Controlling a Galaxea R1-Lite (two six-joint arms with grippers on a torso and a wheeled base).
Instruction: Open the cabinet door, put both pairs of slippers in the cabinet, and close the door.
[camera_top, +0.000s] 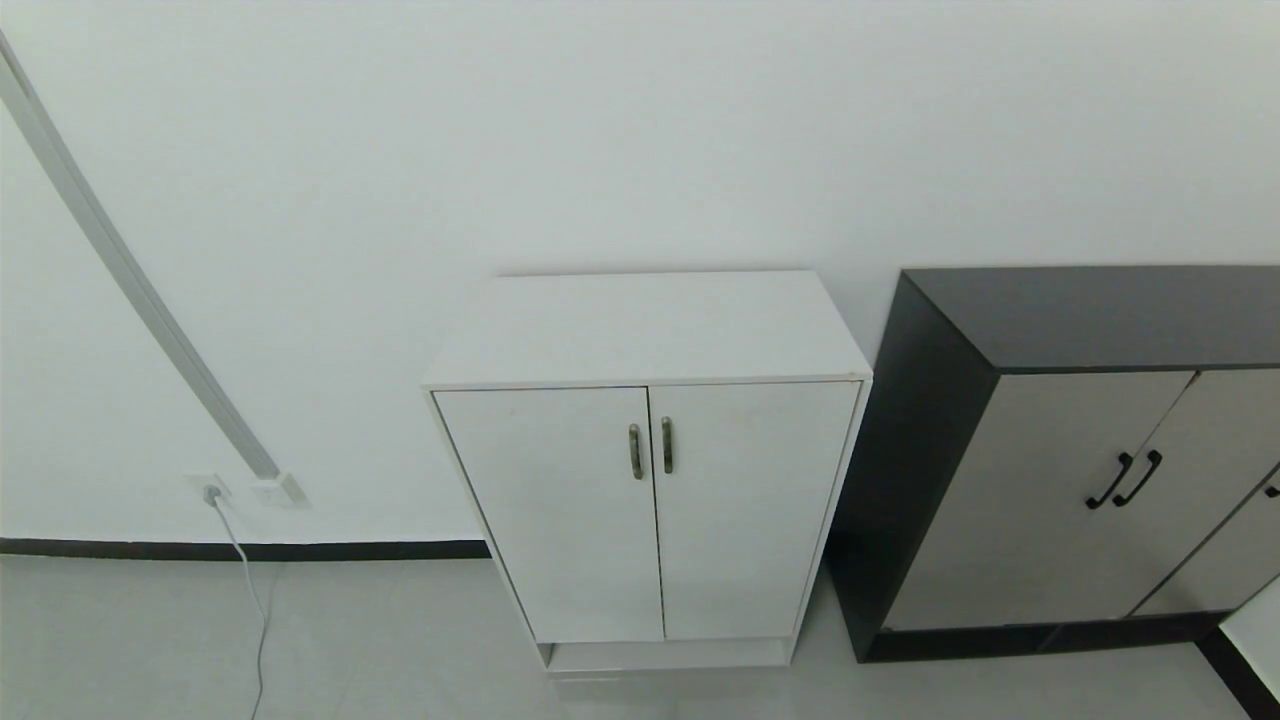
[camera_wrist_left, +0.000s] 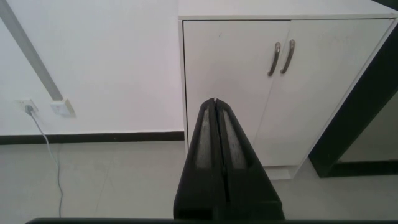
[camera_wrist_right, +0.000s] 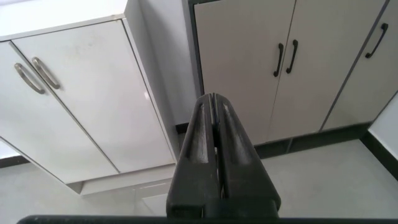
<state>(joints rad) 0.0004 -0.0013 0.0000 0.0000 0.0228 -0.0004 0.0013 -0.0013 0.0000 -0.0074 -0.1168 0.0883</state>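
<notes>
Status of end effectors: the left gripper (camera_wrist_left: 216, 106) has its fingers pressed together with nothing between them. The right gripper (camera_wrist_right: 213, 99) is the same, closed and empty.

Location of work: the white cabinet (camera_top: 640, 330) stands ahead of both grippers and well apart from them. Its left door (camera_top: 550, 500) and right door (camera_top: 750, 500) are both shut and meet at a centre seam. The left handle (camera_top: 635, 451) and right handle (camera_top: 667, 445) sit just beside that seam, near each other. A dark cabinet (camera_top: 930, 420) stands ahead of the right gripper, just beside the white one.

Handling, in my judgement: each door is a stiff flat panel, probably hinged at its outer edge and light to swing. The handles are slim upright metal bars, smooth and likely slippery. I would take hold mid-bar, with the fingers around the bar. Either gripper must part its fingers first. Room between the two bars is tight.

Markings: I can read no label, brand or writing on the cabinet faces.
</notes>
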